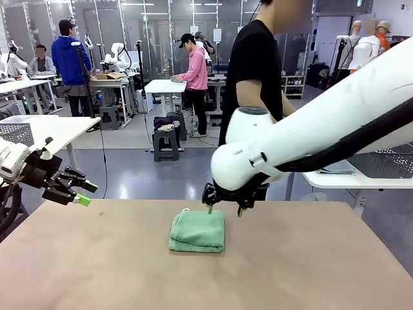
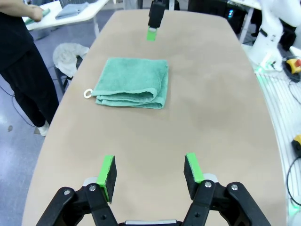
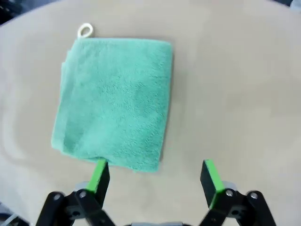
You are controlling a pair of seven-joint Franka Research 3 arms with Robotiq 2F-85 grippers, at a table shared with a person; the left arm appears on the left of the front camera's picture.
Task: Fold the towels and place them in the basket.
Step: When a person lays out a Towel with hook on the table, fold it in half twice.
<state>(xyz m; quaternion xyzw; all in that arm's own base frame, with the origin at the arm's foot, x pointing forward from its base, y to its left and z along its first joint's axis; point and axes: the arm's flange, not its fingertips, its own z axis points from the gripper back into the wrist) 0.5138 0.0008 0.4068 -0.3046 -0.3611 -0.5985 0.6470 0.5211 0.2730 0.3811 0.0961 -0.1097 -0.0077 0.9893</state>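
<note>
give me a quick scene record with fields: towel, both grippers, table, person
towel: mint green towel, folded, lying flat on the table
loop: white loop at one corner of the towel
right gripper: right gripper open, empty, hovering by the towel's far edge
left gripper: left gripper open, empty, well apart from the towel
person: person in black standing at the far side

A folded mint-green towel [image 3: 115,101] lies flat on a tan table [image 3: 235,84], with a small white loop [image 3: 85,30] at its upper left corner. The right gripper [image 3: 155,176] stands wide apart and holds nothing. One green pad [image 3: 99,175] overlaps the towel's lower edge.
</note>
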